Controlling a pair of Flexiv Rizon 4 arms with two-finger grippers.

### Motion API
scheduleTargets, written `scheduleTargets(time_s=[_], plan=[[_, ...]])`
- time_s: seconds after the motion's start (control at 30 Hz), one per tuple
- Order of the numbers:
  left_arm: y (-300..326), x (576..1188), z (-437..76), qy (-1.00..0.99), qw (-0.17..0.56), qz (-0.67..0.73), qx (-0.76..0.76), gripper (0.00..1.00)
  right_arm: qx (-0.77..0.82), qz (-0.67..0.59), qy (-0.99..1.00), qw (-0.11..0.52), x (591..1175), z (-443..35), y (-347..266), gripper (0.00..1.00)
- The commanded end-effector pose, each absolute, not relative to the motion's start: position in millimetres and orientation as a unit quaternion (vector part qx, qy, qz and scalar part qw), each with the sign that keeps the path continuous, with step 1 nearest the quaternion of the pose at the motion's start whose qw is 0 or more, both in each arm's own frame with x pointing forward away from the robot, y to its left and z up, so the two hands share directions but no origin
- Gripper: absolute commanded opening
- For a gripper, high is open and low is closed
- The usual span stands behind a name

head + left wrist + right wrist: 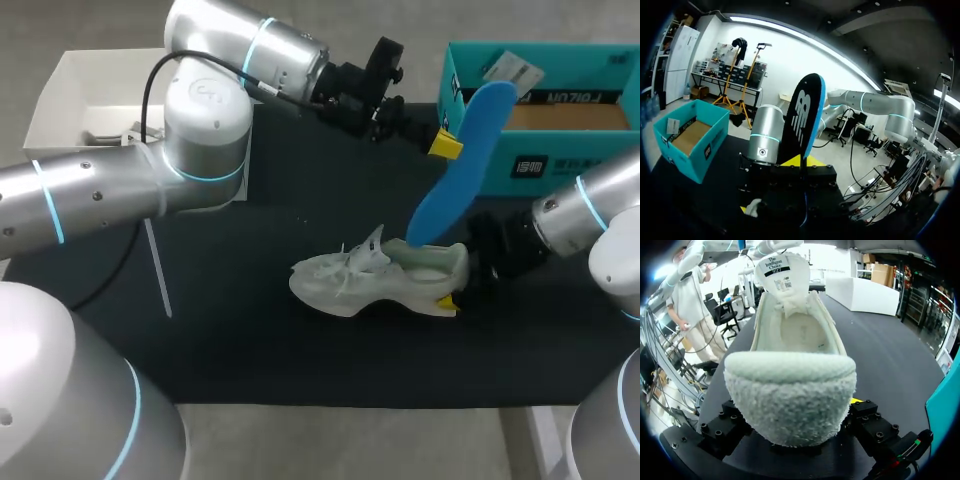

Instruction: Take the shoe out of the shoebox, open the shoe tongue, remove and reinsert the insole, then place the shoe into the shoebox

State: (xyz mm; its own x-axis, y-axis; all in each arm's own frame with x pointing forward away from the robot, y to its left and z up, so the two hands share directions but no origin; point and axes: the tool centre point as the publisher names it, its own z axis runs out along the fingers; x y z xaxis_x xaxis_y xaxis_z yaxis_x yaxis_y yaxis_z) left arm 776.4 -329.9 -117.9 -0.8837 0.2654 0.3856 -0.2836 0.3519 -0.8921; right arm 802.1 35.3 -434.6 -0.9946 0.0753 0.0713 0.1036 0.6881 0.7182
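Above the middle of the table (300, 180), my left end effector (445, 146) is clamped narrowly on the blue insole (440, 205), with a yellow tip on each face of it. It grips the insole in its upper half. The insole stands steeply tilted, its upper end in front of the teal shoebox (560, 160) and its lower end coming down to the opening of the shoe (370, 280). Whether that lower end touches the shoe I cannot tell. In the left wrist view the insole rises straight up from between the fingers, dark face forward with a blue edge.

The pale shoe rests upright on its sole on the dark table, toe toward my left and heel toward my right arm. My right end effector (458, 283) holds it at the heel, fingers set wide. In the right wrist view the fuzzy heel collar fills the gap between them, and one yellow tip shows at the near side of the heel in the head view. The tongue (780, 272) is folded forward, so the inside of the shoe lies open ahead of the right end effector.

The shoebox sits open at the far right of the table, well apart from the shoe. A white box (45, 105) sits at the far left.
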Motion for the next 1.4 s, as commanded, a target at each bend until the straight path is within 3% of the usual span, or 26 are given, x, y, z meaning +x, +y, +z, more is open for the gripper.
scheduleTargets(time_s=[0.03, 0.27, 0.87, 1.33, 1.4], plan=[[-330.3, 776.0, -118.0, -0.786, 0.241, 0.57, 0.006, 0.0, -0.049, -0.391, -0.919, 0.018, 800.8, -439.8, 37.8, 0.0], [-330.3, 776.0, -118.0, -0.786, 0.241, 0.57, 0.006, 0.0, -0.049, -0.391, -0.919, 0.018, 800.8, -439.8, 37.8, 0.0], [-285.8, 721.3, -6.4, -0.655, 0.382, 0.65, 0.055, 0.0, -0.049, -0.391, -0.919, 0.018, 800.8, -439.8, 37.8, 0.0], [-235.8, 671.7, 31.8, -0.59, 0.503, 0.631, 0.012, 0.0, -0.049, -0.391, -0.919, 0.018, 800.8, -439.8, 37.8, 0.0], [-233.5, 666.8, 29.0, -0.598, 0.495, 0.631, 0.016, 0.0, -0.049, -0.391, -0.919, 0.018, 800.8, -439.8, 37.8, 0.0]])
